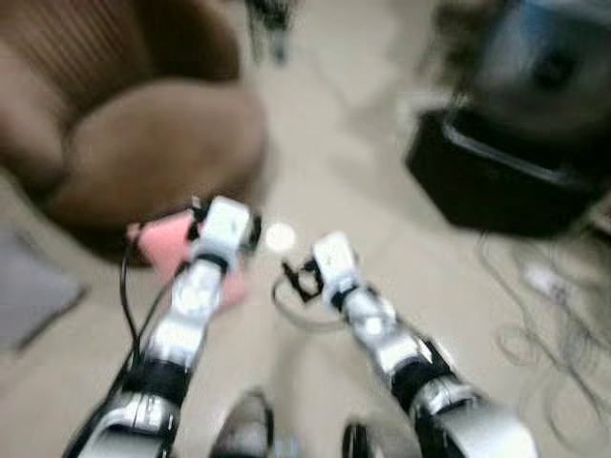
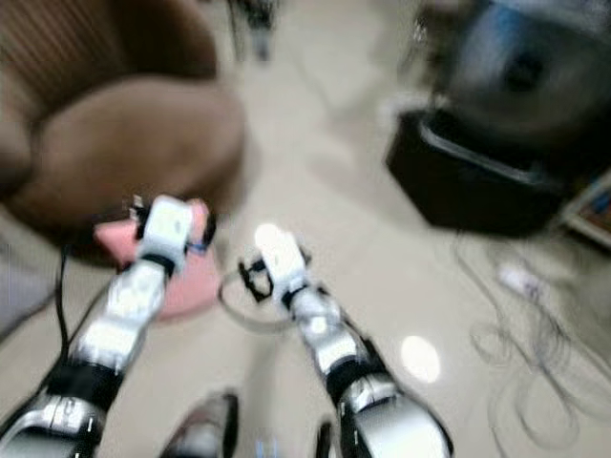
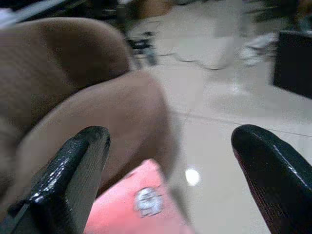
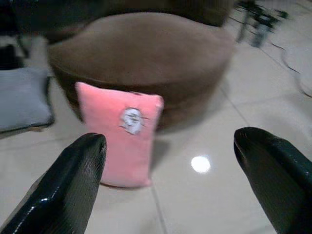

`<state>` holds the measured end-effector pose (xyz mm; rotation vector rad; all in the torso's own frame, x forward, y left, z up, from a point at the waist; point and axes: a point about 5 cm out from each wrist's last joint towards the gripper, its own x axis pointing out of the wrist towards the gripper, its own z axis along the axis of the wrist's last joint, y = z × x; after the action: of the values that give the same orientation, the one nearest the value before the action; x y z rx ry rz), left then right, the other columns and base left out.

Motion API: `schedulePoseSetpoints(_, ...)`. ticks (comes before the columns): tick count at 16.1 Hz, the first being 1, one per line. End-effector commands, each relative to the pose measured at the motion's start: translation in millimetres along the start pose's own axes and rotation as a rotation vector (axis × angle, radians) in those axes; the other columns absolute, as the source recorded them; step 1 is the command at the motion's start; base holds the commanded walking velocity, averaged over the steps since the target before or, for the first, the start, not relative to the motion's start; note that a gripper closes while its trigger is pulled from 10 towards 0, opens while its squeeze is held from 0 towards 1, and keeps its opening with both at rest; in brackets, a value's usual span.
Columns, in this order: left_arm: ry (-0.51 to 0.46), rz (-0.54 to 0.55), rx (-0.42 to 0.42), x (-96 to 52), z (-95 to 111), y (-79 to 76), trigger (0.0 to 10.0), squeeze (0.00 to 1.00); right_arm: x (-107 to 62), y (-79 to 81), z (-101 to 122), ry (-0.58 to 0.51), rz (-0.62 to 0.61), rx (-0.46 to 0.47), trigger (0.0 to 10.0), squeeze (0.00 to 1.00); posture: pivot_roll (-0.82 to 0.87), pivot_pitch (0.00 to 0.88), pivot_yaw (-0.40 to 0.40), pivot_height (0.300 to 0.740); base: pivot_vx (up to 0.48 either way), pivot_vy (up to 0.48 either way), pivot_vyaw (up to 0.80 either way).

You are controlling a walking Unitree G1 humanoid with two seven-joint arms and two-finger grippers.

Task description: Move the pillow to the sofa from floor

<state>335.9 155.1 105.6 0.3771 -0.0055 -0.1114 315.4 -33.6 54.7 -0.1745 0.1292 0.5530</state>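
Observation:
A pink pillow [image 4: 122,131] with a small pale patch stands on edge on the tiled floor, leaning against the front of the brown sofa [image 1: 162,134]. Both silver arms reach forward and down toward it. My left gripper [image 3: 171,134] is open just above and close to the pillow [image 3: 131,204], nothing between its fingers. My right gripper [image 4: 171,139] is also open, a little farther back, facing the pillow's broad side. In the eye views, which are blurred, the left wrist [image 1: 224,227] covers part of the pillow [image 1: 158,243].
A grey cushion [image 4: 22,97] lies on the floor left of the pillow. A black box with a grey appliance on it [image 1: 496,172] stands at the right. Loose cables [image 1: 544,334] trail over the tiles there. Bare tiles lie between sofa and box.

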Motion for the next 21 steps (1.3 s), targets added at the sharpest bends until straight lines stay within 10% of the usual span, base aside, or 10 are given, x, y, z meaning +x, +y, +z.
schedulePoseSetpoints(1, 0.012, -0.009, -0.004, -1.0, -2, -4.9, 10.0, 0.00, -2.6, -1.2, -5, 0.020, -0.007, 0.016, 10.0, 0.00, 0.11, 0.210, -0.048, 0.740, 0.000, 0.000, 0.73)
schedulePoseSetpoints(18, 0.068, 0.041, 0.014, -0.6, -9, -1.8, 10.0, 0.00, -3.7, -8.0, -6, 0.030, -0.028, 0.042, 10.0, 0.00, 0.10, 0.226, -0.058, 0.740, 0.000, 0.000, 0.56)
schedulePoseSetpoints(21, 0.052, 0.032, -0.014, -14.5, -14, 17.8, 10.0, 0.00, -11.9, -39.9, 2, -0.032, -0.037, 0.001, 10.0, 0.00, 0.10, 0.224, -0.061, 0.740, 0.000, 0.000, 0.00)
